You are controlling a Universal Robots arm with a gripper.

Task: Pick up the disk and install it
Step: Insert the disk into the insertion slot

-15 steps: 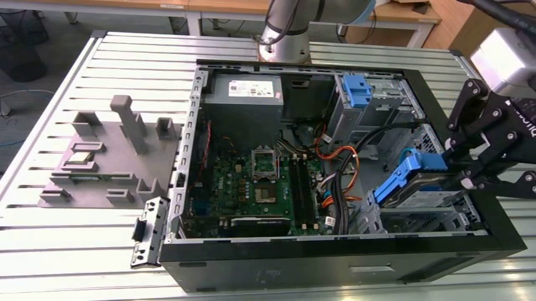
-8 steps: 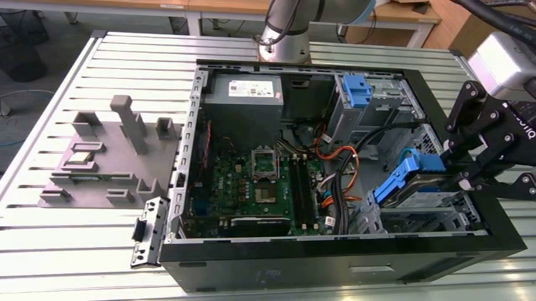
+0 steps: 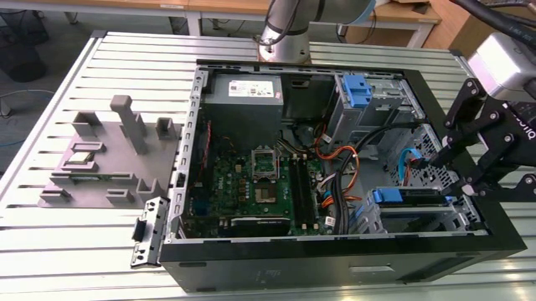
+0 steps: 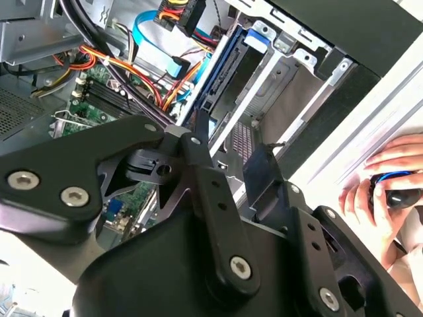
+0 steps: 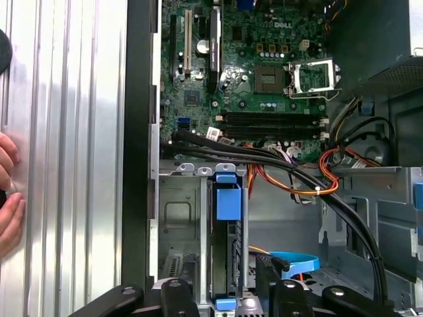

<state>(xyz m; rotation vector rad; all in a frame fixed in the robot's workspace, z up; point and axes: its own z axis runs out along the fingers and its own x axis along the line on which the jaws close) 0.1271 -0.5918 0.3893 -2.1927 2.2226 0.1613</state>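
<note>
Disk [image 5: 225,257] stands edge-on in the drive cage [image 5: 177,221], face hidden, gripper [image 3: 459,170] near.

Disk [image 5: 228,251] stands on edge in drive cage [image 5: 178,218], directly below gripper [image 5: 228,297]. Cables [image 5: 291,172] cross betw. cage & mainboard [image 5: 264,72] beyond. All inside PC case [image 3: 335,263], which sits on table [image 3: 67,251]. Hand [image 5: 8,198] over table, outside case wall.
</note>
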